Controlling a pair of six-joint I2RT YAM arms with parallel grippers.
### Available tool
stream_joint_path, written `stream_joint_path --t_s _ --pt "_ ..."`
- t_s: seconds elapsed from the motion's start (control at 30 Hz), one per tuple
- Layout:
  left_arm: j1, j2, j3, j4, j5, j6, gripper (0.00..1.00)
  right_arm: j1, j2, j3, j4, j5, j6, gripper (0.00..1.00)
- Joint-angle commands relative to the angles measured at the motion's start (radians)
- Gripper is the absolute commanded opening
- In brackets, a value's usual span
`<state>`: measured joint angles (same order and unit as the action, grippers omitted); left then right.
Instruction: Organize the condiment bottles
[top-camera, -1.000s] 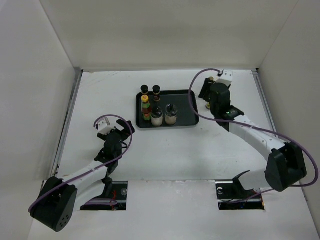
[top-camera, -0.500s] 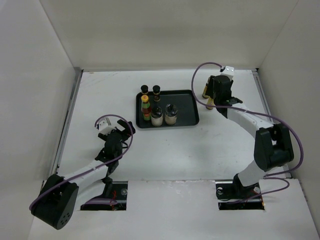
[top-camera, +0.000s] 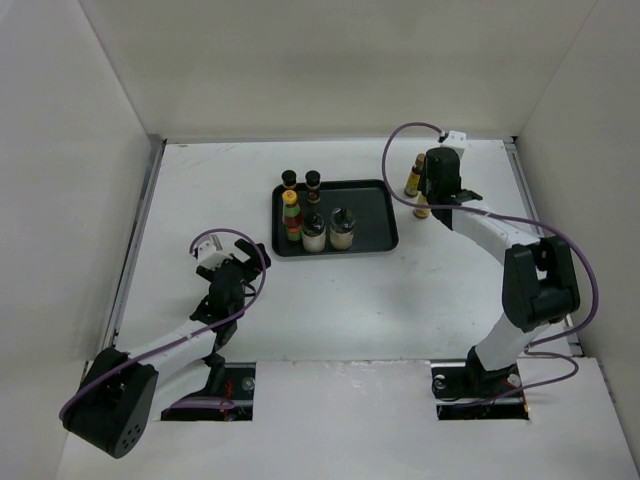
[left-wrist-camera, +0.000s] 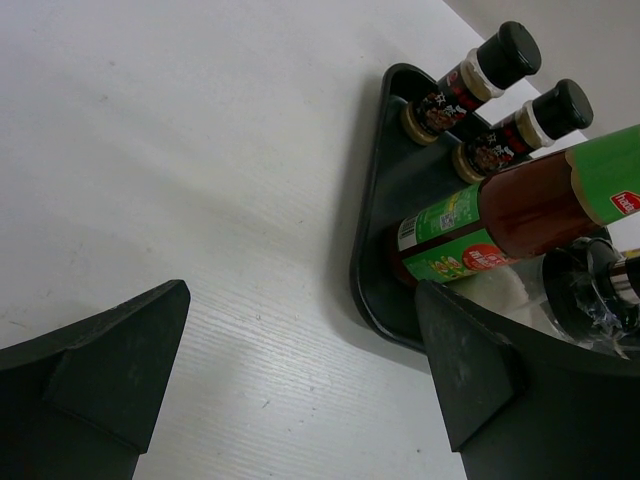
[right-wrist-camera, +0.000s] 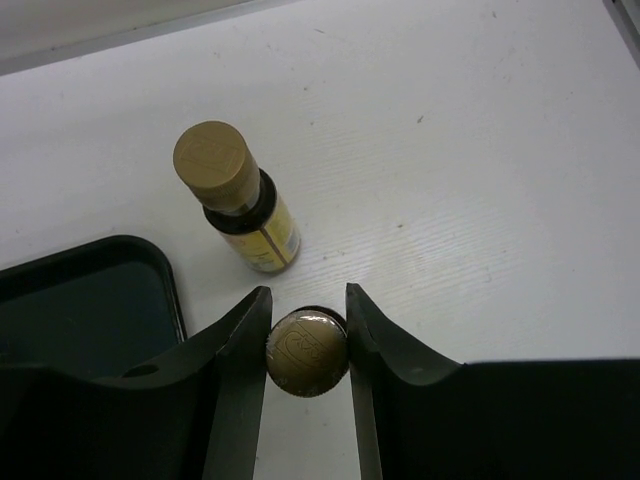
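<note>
My right gripper (top-camera: 430, 200) (right-wrist-camera: 307, 345) is shut on the brown cap of a slim yellow-labelled bottle (top-camera: 421, 210) (right-wrist-camera: 307, 352) that stands on the table just right of the tray; both jaws press the cap. A second slim bottle (top-camera: 414, 176) (right-wrist-camera: 240, 195) stands free just behind it. On the black tray (top-camera: 372, 215) (left-wrist-camera: 365, 270) stand two short dark bottles (top-camera: 289, 179) (top-camera: 313, 180) (left-wrist-camera: 470, 80), a red bottle with a yellow cap (top-camera: 291, 216) (left-wrist-camera: 510, 215) and two pale jars (top-camera: 314, 233) (top-camera: 343, 229). My left gripper (top-camera: 243, 262) (left-wrist-camera: 300, 292) hovers open over bare table, left of and nearer than the tray.
White walls enclose the table on the left, back and right. The tray's far-right corner (right-wrist-camera: 95, 300) lies close to my right gripper's left finger. The right arm's purple cable (top-camera: 395, 190) loops above the tray's right side.
My right arm swung toward the back, came down over the nearer slim bottle, and its jaws closed on the cap. The left arm stayed put.
</note>
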<state>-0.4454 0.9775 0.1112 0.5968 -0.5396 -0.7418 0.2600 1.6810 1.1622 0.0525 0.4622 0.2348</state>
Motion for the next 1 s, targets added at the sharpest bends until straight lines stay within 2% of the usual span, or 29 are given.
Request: stream_joint_path --t_s 0.0,0.23,0.47,0.97 --pt "0.007 -0.003 0.021 0.054 0.01 -0.011 1.0 0.052 -0.118 -0.005 0.063 0.032 -0.018 0.31" --pt "0.007 -0.003 0.019 0.054 0.015 -0.013 1.0 0.231 -0.214 -0.048 0.082 0.024 -0.012 0.31" --pt "0.009 -0.008 0.018 0.055 0.02 -0.014 1.0 0.366 -0.149 -0.036 0.102 0.023 0.004 0.32" --pt "0.011 -0.002 0.019 0.055 0.024 -0.014 1.0 0.454 -0.069 -0.144 0.17 0.052 0.034 0.36"
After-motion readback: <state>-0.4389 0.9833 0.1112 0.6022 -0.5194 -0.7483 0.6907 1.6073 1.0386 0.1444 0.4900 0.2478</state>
